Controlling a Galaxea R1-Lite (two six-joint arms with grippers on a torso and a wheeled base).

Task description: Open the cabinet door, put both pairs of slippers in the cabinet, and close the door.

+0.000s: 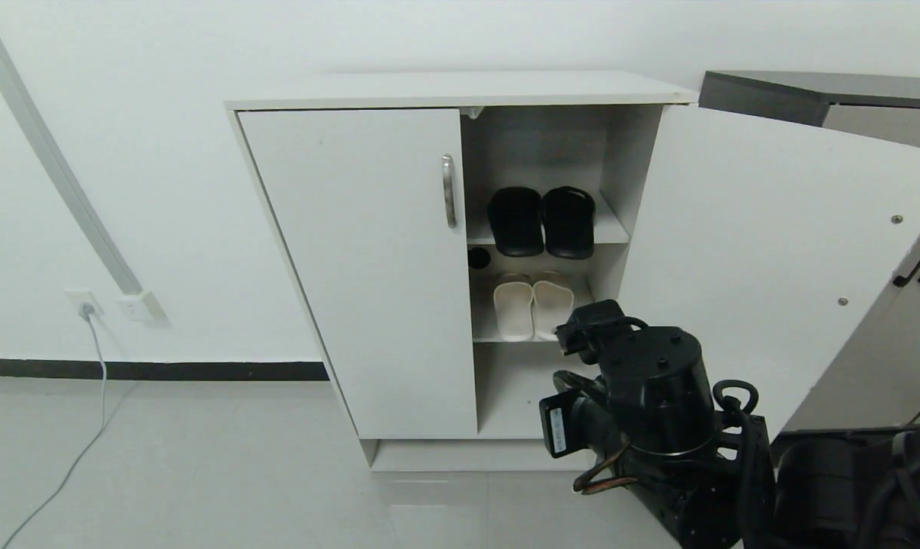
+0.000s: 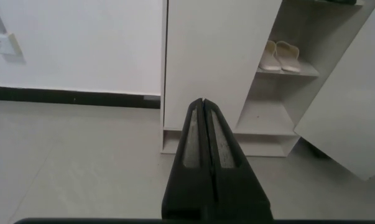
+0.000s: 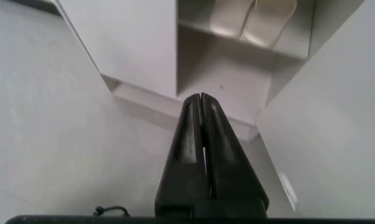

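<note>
Right gripper (image 3: 201, 99): fingers pressed together with nothing between them. It is low in front of the cabinet's open right half and aimed at the bottom compartment. Left gripper (image 2: 203, 102): likewise closed and empty. It is set farther back over the floor (image 1: 200, 473), facing the shut left door (image 1: 360, 267).

Open door (image 1: 772, 252): an upright panel, long axis vertical, swung out toward the robot. Its hinge side is at the cabinet's right wall, and its free edge lies to the right, well off from the opening. It lies to the right of the right gripper, inner face turned toward the fingers, so the right arm is judged the nearer one. Closing appears to call for reaching round the free edge and pushing the outer face leftward.

Cabinet (image 1: 460, 88): white slippers (image 1: 532, 305) sit side by side on the middle shelf, and black slippers (image 1: 542, 221) on the shelf above, both pairs toes inward. Loading therefore looks complete, with the door not yet closed.

The head view gives the door's full swing, two screw heads (image 1: 896, 219) near its free edge, and the black pair. The left wrist view adds the door's lower corner hanging just above the floor. The right wrist view shows the inner face running close alongside the fingers.
</note>
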